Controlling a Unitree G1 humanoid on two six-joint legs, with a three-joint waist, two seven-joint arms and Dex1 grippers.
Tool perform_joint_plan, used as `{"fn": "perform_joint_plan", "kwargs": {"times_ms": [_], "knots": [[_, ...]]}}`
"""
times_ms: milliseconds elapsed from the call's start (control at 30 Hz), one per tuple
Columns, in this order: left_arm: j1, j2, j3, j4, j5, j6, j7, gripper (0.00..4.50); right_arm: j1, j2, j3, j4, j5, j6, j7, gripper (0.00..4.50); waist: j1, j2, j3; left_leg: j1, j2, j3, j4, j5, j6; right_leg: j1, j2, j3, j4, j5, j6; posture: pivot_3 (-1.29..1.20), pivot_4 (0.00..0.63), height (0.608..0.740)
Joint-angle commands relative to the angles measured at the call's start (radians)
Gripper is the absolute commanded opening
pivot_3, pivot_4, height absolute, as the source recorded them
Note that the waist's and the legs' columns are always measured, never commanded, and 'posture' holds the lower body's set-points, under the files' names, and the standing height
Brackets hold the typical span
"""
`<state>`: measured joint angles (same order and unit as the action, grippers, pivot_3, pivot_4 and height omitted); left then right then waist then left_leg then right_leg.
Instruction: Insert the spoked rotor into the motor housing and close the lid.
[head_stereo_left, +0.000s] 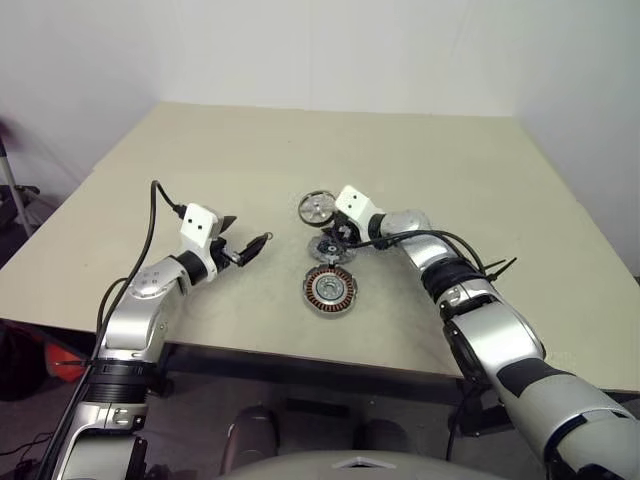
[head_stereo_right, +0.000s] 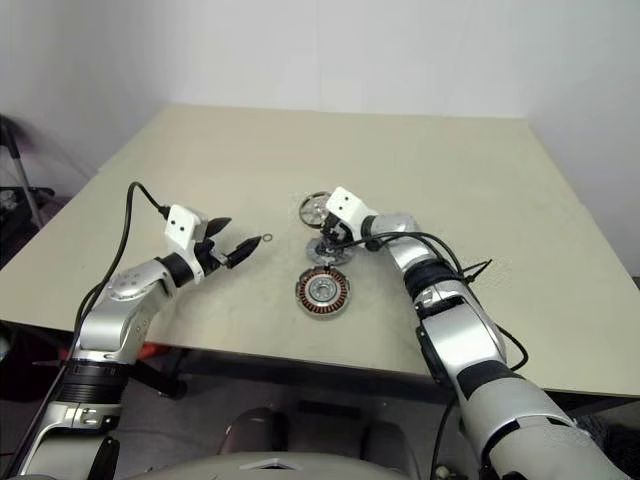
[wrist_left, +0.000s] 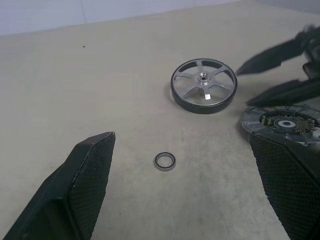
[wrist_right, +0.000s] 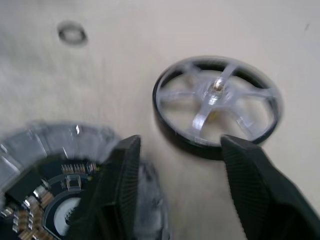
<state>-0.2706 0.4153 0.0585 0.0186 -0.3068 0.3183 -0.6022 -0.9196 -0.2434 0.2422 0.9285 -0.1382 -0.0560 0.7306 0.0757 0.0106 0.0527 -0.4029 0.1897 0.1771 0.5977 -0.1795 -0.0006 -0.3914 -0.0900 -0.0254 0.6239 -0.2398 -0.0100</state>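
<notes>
Just beyond our right tool (wrist_right: 180, 165), the rotor (wrist_right: 218, 105) lies flat on the counter (head_stereo_left: 480, 180). That tool's fingers stand apart, holding nothing, one over the lid (wrist_right: 45, 185). The housing (head_stereo_left: 330, 290) sits just behind it, toward us. Our left tool (wrist_left: 185, 190) hangs wide open, a small ring (wrist_left: 164, 161) ahead of it.

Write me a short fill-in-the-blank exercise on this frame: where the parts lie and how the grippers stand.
1. The spoked rotor lies flat on the ____.
2. The motor housing, nearest the robot, shows ____-coloured windings.
3. A small ____ lies before the open left gripper.
4. The right gripper, fingers apart, holds ____.

Missing words: table; copper; ring; nothing
</notes>
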Motion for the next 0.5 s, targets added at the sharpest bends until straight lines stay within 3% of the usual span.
{"fn": "perform_joint_plan", "kwargs": {"times_ms": [33, 200, 367, 500], "knots": [[-0.017, 0.014, 0.019, -0.032, -0.007, -0.002, -0.005, 4.50, 0.016, -0.031, -0.049, -0.181, 0.055, 0.027, 0.037, 2.43, 0.001, 0.000, 0.000, 0.000, 0.000, 0.000, 0.000, 0.000, 0.000, 0.000, 0.000, 0.000, 0.000, 0.000, 0.000, 0.00, 0.000, 0.740], [-0.018, 0.013, 0.012, -0.035, -0.014, 0.002, -0.020, 4.50, 0.158, -0.125, -0.075, -0.517, 0.127, 0.202, 0.152, 2.43, 0.012, -0.001, 0.000, 0.001, 0.000, 0.000, 0.000, 0.000, 0.000, 0.002, 0.000, 0.000, -0.001, 0.000, 0.000, 0.00, 0.000, 0.740], [-0.035, -0.001, -0.008, -0.006, 0.000, -0.007, -0.025, 4.50, 0.435, -0.261, -0.031, -0.912, 0.235, 0.403, 0.322, 2.43, 0.027, -0.002, 0.000, 0.002, 0.000, -0.001, 0.000, -0.001, 0.001, 0.004, 0.000, 0.000, -0.002, 0.000, 0.000, 0.00, 0.000, 0.740], [-0.046, -0.013, -0.022, 0.005, 0.003, -0.008, -0.030, 4.50, 0.542, -0.316, -0.022, -1.048, 0.263, 0.479, 0.345, 2.43, 0.017, -0.001, 0.001, 0.005, 0.000, -0.001, 0.000, -0.001, 0.001, 0.004, 0.000, 0.001, -0.001, 0.000, 0.000, 0.00, 0.000, 0.740]]}}
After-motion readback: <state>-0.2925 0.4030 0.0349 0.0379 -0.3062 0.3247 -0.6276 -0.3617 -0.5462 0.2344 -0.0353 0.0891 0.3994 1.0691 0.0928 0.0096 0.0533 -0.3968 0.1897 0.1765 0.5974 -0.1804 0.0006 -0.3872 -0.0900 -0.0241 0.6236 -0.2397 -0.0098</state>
